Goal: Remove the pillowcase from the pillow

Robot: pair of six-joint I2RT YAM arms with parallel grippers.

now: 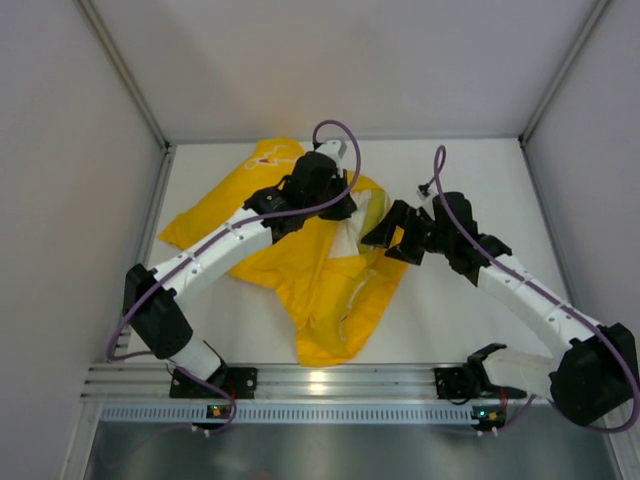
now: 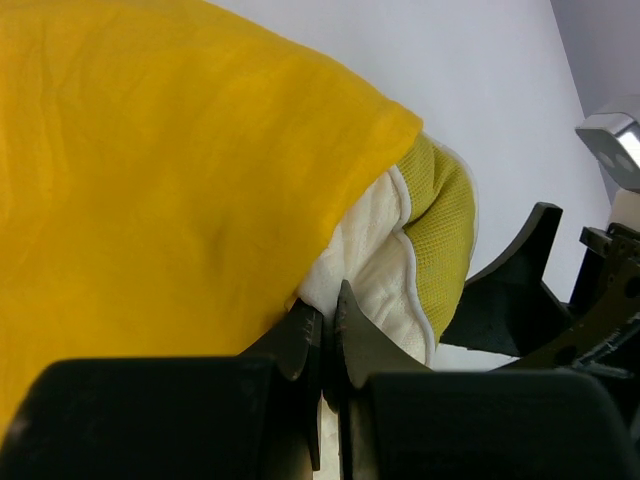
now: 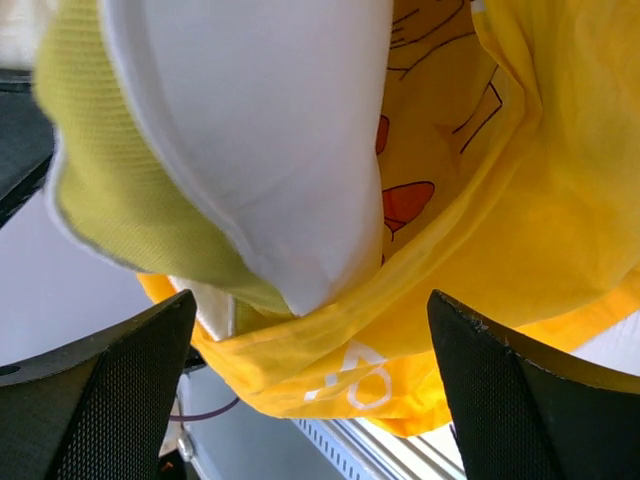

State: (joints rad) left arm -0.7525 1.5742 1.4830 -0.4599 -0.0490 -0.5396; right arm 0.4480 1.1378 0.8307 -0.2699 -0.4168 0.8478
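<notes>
The bright yellow pillowcase [image 1: 300, 285] lies crumpled in the middle of the white table. A cream part of the pillow [image 1: 349, 240] shows at its right opening. My left gripper [image 1: 342, 205] is over that opening. In the left wrist view it [image 2: 325, 312] is shut on a fold of the white pillow [image 2: 375, 260], with the pillowcase [image 2: 170, 180] bunched to the left. My right gripper [image 1: 393, 238] is open just right of the pillow. In the right wrist view it [image 3: 310, 370] is open and empty below the lifted pillow corner [image 3: 270, 130] and the hanging pillowcase [image 3: 500, 190].
Grey walls enclose the table [image 1: 470, 190] on the left, back and right. An aluminium rail [image 1: 330, 385] with the arm bases runs along the near edge. The right gripper's black fingers [image 2: 520, 290] show close by in the left wrist view.
</notes>
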